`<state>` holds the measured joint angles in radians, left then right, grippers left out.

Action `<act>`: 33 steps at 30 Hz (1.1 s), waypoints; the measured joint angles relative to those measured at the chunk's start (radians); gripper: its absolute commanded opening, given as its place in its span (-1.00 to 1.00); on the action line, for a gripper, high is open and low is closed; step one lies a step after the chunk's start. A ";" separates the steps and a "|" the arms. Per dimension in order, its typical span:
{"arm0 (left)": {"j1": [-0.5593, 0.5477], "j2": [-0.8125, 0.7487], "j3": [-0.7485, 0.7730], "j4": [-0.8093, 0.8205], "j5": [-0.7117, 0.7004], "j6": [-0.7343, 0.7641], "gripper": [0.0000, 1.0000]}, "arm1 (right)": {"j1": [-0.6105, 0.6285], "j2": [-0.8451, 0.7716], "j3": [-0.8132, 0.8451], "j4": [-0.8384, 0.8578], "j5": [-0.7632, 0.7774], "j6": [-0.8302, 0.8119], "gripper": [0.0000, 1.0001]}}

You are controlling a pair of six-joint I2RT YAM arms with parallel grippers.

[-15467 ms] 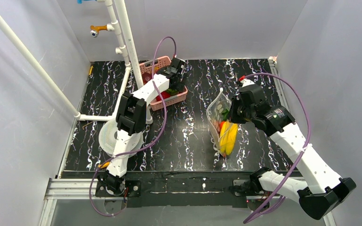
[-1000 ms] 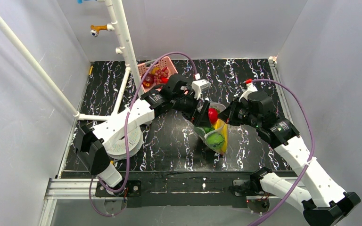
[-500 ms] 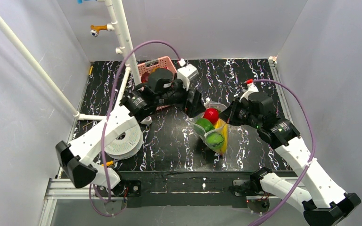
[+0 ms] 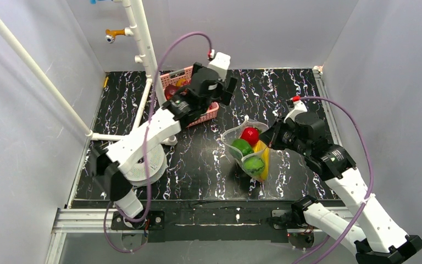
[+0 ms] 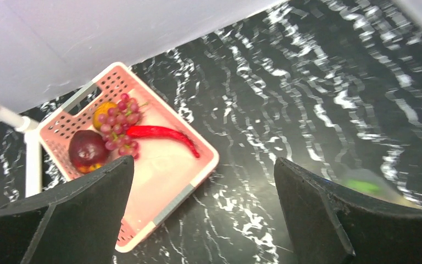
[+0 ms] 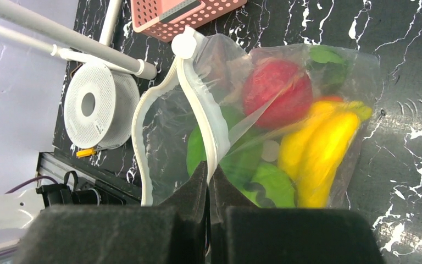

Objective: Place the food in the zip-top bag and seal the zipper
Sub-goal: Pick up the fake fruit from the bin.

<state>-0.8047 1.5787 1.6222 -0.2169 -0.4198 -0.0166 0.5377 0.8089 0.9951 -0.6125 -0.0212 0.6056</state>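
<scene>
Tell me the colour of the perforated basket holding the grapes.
Pink. The basket has pale pink walls and floor, seen best in the left wrist view.

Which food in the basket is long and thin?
The red chili, stretched across the basket floor. The grapes, dark round fruit and orange piece bunched beside it are all rounded.
</scene>
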 measured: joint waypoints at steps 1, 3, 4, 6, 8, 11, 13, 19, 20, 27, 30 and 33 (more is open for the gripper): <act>0.001 0.048 0.023 -0.003 -0.033 0.014 0.96 | 0.000 -0.008 -0.003 -0.001 0.000 -0.006 -0.97; 0.006 0.133 0.058 -0.011 -0.085 0.032 0.96 | 0.000 -0.023 -0.004 -0.017 0.011 -0.018 -0.97; 0.008 0.171 0.076 -0.018 -0.107 0.035 0.96 | 0.000 -0.030 -0.004 -0.025 0.021 -0.027 -0.97; 0.018 0.237 0.105 -0.033 -0.146 0.037 0.96 | 0.000 -0.044 -0.004 -0.042 0.042 -0.043 -0.97; 0.034 0.290 0.135 -0.045 -0.178 0.035 0.97 | 0.000 -0.060 -0.004 -0.062 0.063 -0.063 -0.97; 0.066 0.349 0.173 -0.046 -0.209 0.034 0.96 | 0.000 -0.089 -0.004 -0.099 0.097 -0.095 -0.97; 0.092 0.396 0.214 -0.047 -0.221 0.023 0.97 | 0.000 -0.103 -0.003 -0.120 0.113 -0.117 -0.97; 0.180 0.615 0.446 -0.118 -0.235 -0.025 0.96 | 0.000 -0.113 0.003 -0.169 0.124 -0.163 -0.97; 0.193 0.661 0.492 -0.130 -0.236 -0.029 0.96 | 0.000 -0.111 0.006 -0.174 0.122 -0.165 -0.97; 0.262 0.871 0.599 -0.185 -0.288 -0.020 0.95 | 0.000 -0.089 0.024 -0.181 0.063 -0.168 -0.97; 0.286 0.887 0.570 -0.174 -0.308 -0.010 0.84 | 0.000 -0.071 0.032 -0.188 0.032 -0.168 -0.97; 0.304 0.885 0.535 -0.132 -0.333 0.010 0.71 | 0.000 -0.061 0.042 -0.202 0.010 -0.168 -0.97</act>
<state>-0.5003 2.4638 2.1571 -0.3489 -0.7525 -0.0067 0.5377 0.7475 1.0370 -0.8143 -0.0109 0.4374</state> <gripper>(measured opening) 0.914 0.026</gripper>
